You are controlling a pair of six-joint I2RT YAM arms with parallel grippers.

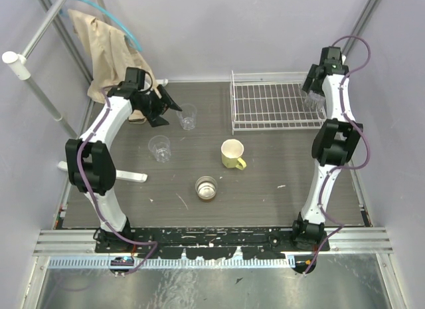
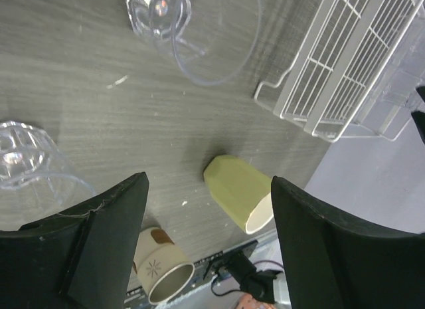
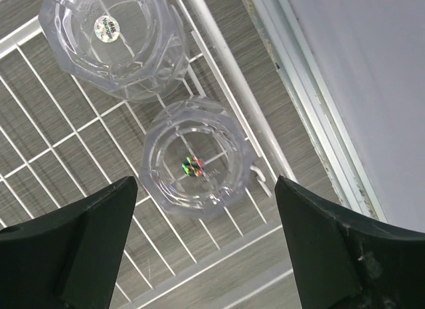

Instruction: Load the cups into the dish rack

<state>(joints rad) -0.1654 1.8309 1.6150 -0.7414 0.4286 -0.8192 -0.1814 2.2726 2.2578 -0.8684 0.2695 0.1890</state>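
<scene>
Both arms extended forward; left end effector [image 2: 209, 181] spread wide, right end effector [image 3: 204, 183] likewise.

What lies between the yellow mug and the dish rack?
Nothing. The top external view shows only bare table between the yellow mug and the dish rack; the left wrist view agrees.

**Inspector:** Top view?
**Assistant:** On the dish rack [image 1: 265, 106], the right end sits behind the right arm [image 1: 334, 90]; a clear tumbler can still be made out there.
**Inspector:** Right wrist view?
**Assistant:** Inside the rack, the upper tumbler [image 3: 106, 36] is clipped by the top edge.
**Inspector:** Left wrist view?
**Assistant:** Rack cut off at the right edge. Farthest from the rack, the far tumbler [image 2: 26, 159] runs off the left edge; the small round cup [image 2: 163, 269] is half behind the left finger [image 2: 99, 249].
</scene>
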